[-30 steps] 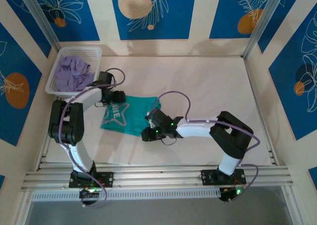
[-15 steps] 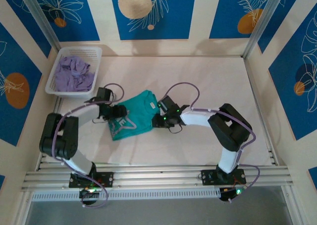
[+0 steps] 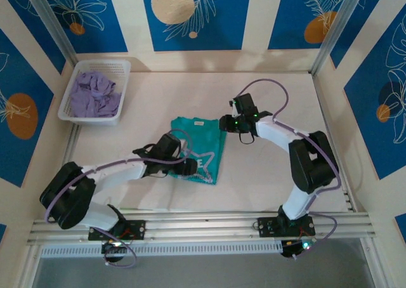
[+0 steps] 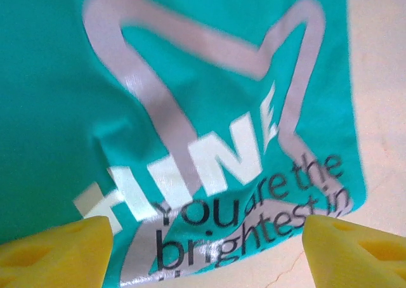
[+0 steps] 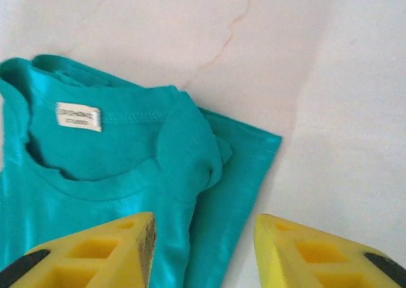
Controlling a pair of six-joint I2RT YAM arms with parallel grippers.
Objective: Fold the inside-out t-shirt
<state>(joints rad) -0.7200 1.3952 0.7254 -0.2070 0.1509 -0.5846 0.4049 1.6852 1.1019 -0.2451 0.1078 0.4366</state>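
Left hand (image 4: 204, 234) is spread wide, empty, over the printed near end of the t-shirt (image 3: 202, 145). Right hand (image 5: 203, 228) is open too, at the collar corner beside the tag (image 5: 78, 117). The shirt lies flat mid-table (image 3: 158, 91), long axis far-to-near between the 2 hands, so the hem's probably the left hand's job.

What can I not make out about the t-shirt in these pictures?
- Left wrist view: the last lines of the print on the t-shirt, cut off by the bottom edge and the yellow fingers.
- Right wrist view: the wording on the tag, too small.
- Top external view: part of its near edge, covered by the left end effector.
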